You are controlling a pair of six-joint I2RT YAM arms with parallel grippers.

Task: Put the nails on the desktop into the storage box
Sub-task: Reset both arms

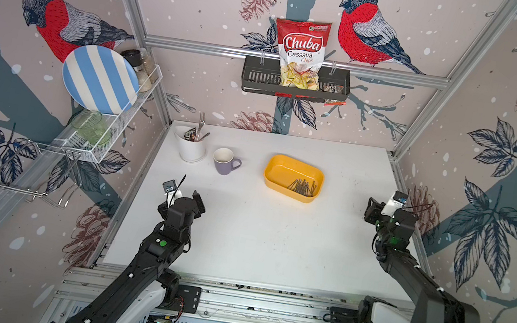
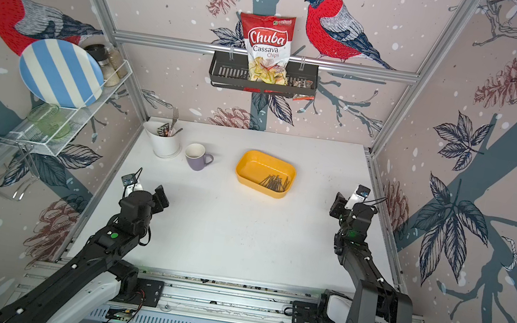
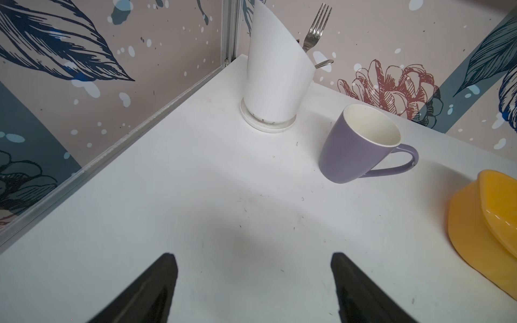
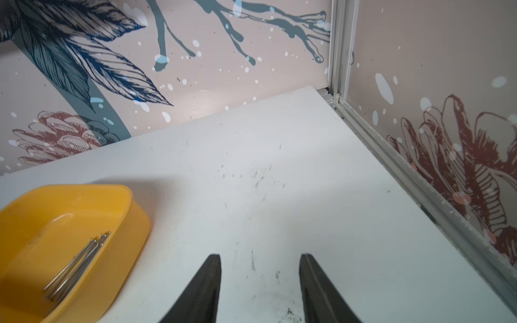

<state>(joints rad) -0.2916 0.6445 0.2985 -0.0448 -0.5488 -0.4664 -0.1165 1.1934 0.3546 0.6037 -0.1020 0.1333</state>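
Steel nails (image 1: pixel 303 187) bunched in yellow storage box (image 1: pixel 279 170): light, stiff, slippery, pinch mid-shaft; left and right jaws parted, empty.

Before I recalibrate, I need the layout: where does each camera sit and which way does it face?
Both top views: high above the front rail, looking down at the desktop, storage box and nails; left arm and right arm show.
Left wrist: on the left arm, low, facing the utensil holder and mug; open left gripper shows.
Right wrist: on the right arm, facing the far right corner; open right gripper shows.
Shared: every view shows the storage box.
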